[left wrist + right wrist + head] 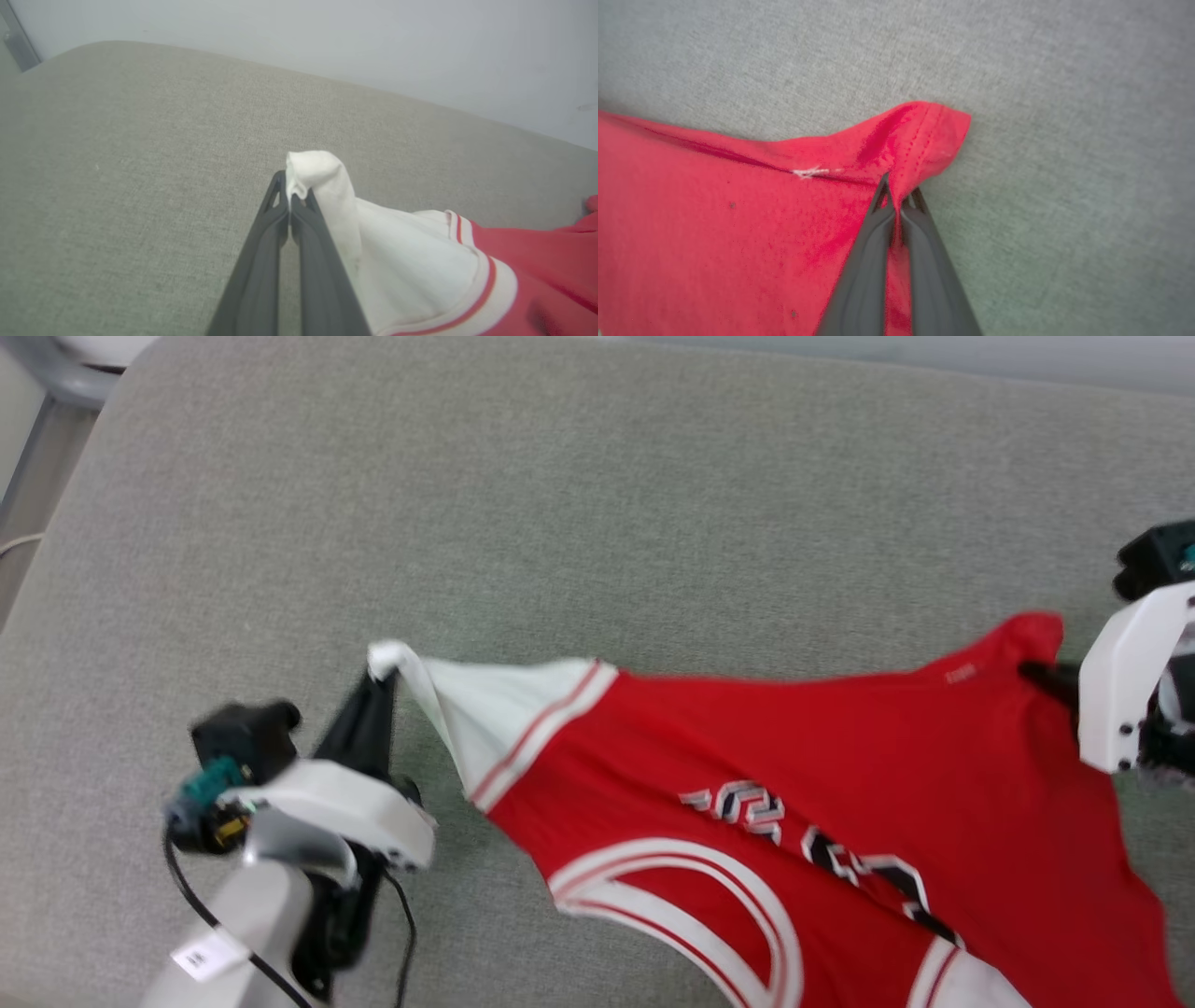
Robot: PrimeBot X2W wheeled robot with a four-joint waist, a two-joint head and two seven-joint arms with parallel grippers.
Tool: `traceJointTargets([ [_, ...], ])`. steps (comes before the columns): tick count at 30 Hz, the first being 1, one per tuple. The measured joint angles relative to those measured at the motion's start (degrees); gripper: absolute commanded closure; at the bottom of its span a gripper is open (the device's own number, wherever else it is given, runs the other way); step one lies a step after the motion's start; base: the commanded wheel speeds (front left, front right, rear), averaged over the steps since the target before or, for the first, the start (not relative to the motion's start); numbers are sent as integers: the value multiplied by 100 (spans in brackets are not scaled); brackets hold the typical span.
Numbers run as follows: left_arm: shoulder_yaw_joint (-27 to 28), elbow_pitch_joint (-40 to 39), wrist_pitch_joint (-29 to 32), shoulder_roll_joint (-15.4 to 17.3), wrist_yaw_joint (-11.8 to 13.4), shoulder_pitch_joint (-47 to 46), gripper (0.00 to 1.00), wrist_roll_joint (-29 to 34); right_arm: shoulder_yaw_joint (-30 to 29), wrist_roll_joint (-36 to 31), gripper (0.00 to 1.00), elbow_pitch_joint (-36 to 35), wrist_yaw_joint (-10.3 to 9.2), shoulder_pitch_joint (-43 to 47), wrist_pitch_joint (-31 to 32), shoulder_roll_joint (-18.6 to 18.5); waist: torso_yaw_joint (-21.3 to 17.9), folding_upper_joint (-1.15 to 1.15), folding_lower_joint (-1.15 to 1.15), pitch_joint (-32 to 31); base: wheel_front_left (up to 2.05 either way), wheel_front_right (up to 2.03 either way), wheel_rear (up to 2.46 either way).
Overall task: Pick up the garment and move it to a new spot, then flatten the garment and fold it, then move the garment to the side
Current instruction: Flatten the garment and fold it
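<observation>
Head view: garment stretched taut across near right part of grey cushion. Left gripper pinched shut on white sleeve tip. Right gripper clamped on red corner, close to cushion's right edge

Left wrist view: fingers closed, white sleeve cloth bunched at tips, cushion beneath

Right wrist view: fingers closed on red stitched corner, fabric caught between tips

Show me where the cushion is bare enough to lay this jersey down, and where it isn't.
Free: the wide grey cushion beyond the stretched upper edge of the garment, out to its far edge; also the strip left of the left gripper. Crowded: the near right, where the garment spreads between that gripper and the right gripper, both shut on it.
</observation>
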Motion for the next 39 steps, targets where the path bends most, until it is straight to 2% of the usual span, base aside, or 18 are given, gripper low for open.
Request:
traceJointTargets([
  [5, 142, 19, 172, 281, -2, -640, 100, 111, -136, -147, 100, 120, 1, -339, -510, 92, -203, 0, 0, -173, 0, 0, 0],
  [10, 200, 312, 427, 499, -151, -1601, 100, 205, -313, -375, 100, 422, 2, -747, -939, 372, -495, 0, 0, -336, 0, 0, 0],
  [16, 144, 1093, 638, 517, -310, -2903, 100, 356, -435, -712, 100, 899, 2, -1483, -1446, 761, -844, 0, 0, -505, 0, 0, 0],
  [21, 141, 1919, 524, 438, -403, -4043, 100, 512, -617, -968, 100, 1372, 3, -2383, -1907, 1039, -1073, 0, 0, -513, 0, 0, 0],
  [28, 138, 2841, 291, 452, -443, -5625, 100, 809, -936, -1237, 100, 1989, 3, -3769, -2560, 1377, -1228, 0, 0, -228, 0, 0, 0],
  [29, 87, 3063, 225, 538, -449, -6236, 100, 998, -1065, -1315, 100, 2203, 4, -4297, -2806, 1456, -1291, 0, 0, -50, 0, 0, 0],
  [39, -40, 3432, 327, 717, -514, -7964, 100, 1314, -1221, -1479, 100, 2598, 4, -5753, -3199, 1450, -1395, 0, 1, 873, 0, 0, 0],
])
